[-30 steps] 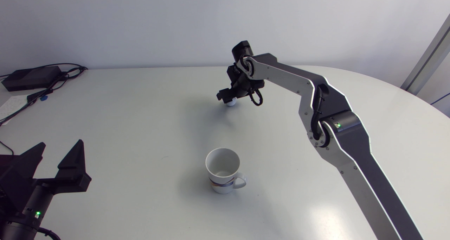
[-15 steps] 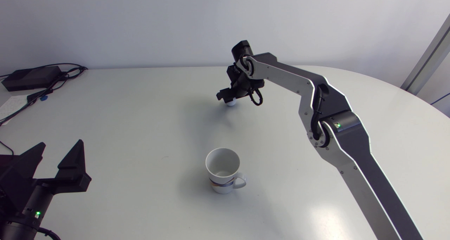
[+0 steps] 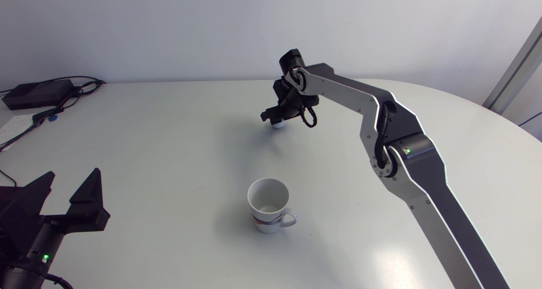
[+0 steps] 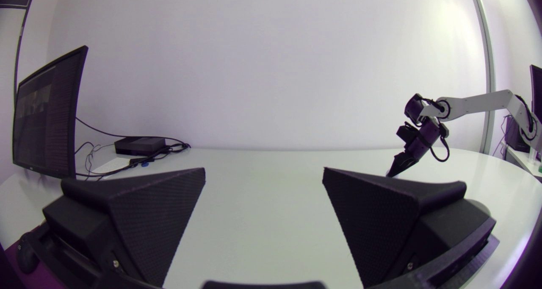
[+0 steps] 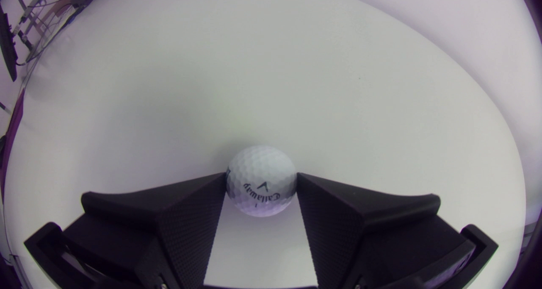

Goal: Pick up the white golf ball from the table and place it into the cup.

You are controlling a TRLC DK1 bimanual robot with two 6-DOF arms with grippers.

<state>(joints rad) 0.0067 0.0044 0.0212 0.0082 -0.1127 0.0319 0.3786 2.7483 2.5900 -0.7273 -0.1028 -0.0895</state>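
Our right tool gripping ball, both fingers touching its sides; in head view, pair sits just above frame centre. Cup upright on table, lower centre of frame, well apart from ball. Our left tool spread wide, lower left.

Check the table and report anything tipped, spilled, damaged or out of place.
Nothing stands out. The mug stands upright on the table, with nothing spilled around it. The right gripper holds the golf ball squarely, both fingers touching it. The left gripper rests open, apart from both.
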